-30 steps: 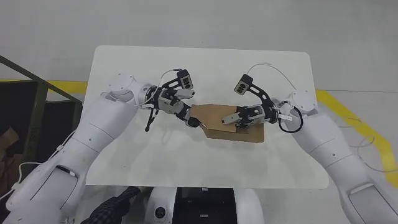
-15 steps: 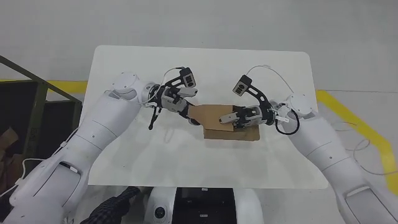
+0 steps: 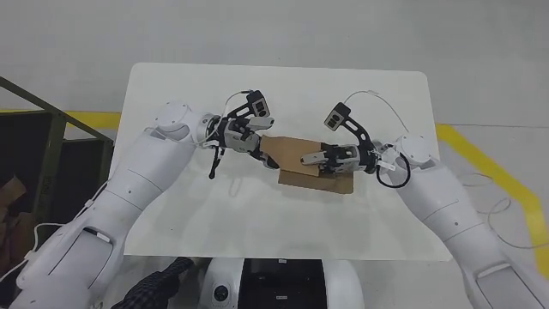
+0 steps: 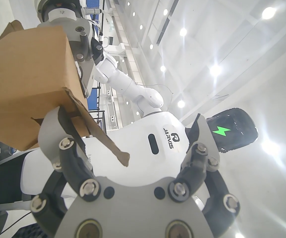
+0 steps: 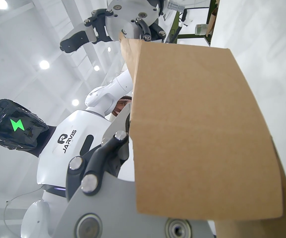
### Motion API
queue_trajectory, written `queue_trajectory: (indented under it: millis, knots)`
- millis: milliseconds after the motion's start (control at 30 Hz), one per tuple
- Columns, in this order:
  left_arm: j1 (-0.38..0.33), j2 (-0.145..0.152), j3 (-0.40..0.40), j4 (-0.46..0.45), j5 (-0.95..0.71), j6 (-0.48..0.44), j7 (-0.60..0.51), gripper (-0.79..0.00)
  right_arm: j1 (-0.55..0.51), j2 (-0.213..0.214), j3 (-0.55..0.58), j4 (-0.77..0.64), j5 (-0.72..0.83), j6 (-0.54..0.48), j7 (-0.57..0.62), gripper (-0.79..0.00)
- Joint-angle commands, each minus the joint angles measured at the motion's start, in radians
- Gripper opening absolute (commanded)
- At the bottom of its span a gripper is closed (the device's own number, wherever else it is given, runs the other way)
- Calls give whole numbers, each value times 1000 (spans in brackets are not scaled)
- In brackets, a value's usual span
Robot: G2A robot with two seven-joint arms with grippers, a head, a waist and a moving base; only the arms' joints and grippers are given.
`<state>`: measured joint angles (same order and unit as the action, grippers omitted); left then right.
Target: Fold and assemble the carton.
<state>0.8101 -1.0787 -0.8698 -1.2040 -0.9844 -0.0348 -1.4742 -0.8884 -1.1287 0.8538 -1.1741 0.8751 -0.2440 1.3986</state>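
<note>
A brown cardboard carton [image 3: 302,156] hangs over the middle of the white table [image 3: 171,94], held between both arms. My right gripper [image 3: 317,160] is shut on one carton wall; one of its fingers [image 5: 119,127] lies against the panel [image 5: 197,130] and the other is hidden behind it. My left gripper [image 4: 128,130] is open at the carton's opposite end. One of its fingers [image 4: 55,125] touches a loose, torn flap [image 4: 100,137] at the carton's [image 4: 26,80] corner, the other finger [image 4: 199,130] stands free. From the right wrist view the left gripper [image 5: 103,34] sits at the carton's far edge.
Bare table surface surrounds the carton on all sides. A dark green frame with cardboard pieces [image 3: 26,150] stands off the table's left edge. A yellow floor line [image 3: 480,159] runs past the right side.
Both arms have shifted the carton a little to the left and away from the robot, and it now looks tilted higher. The left gripper has moved slightly toward it, staying at the flap.
</note>
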Motion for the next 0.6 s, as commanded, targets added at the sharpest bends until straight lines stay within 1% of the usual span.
queue_trajectory:
  millis: [0, 167, 567]
  knots:
    - [5, 0, -6, -6, 12, -3, 11, 0, -9, 0, 8, -7, -1, -2, -13, -785]
    - [16, 1, -23, -13, 33, -2, 31, 0, -26, 0, 25, -16, -5, 2, -30, -785]
    - [30, -3, -51, -25, 45, 8, 31, 0, -44, -5, 46, -30, -20, 16, -28, -785]
